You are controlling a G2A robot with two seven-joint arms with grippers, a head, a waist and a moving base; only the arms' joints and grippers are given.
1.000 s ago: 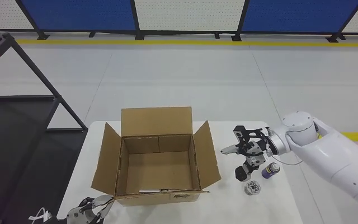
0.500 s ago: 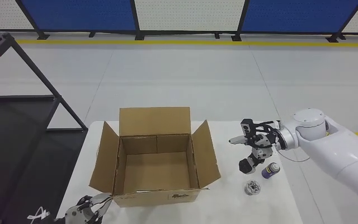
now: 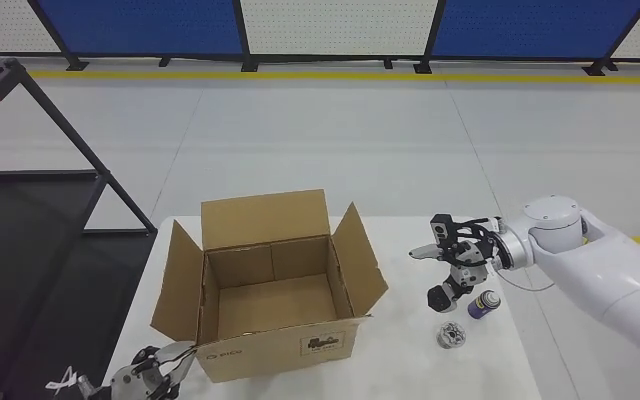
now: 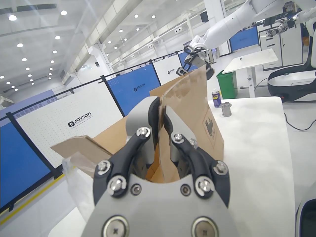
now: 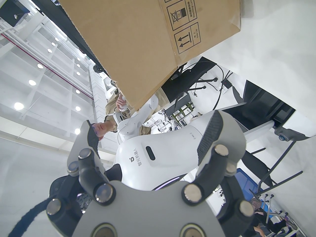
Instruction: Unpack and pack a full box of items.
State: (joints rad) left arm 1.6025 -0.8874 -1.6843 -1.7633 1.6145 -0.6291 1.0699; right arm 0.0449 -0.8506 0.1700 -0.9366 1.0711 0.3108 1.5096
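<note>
1 open box (image 3: 270, 350) — 1 spray can (image 3: 485, 304), 1 metal pc (image 3: 452, 335) beside.

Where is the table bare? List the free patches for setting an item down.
Free: the table strip between the box and the metal fitting, and the box's bare floor. Crowded: the right edge, with the spray can, fitting and open right gripper; the front-left corner, where the left gripper clamps the box flap.
</note>
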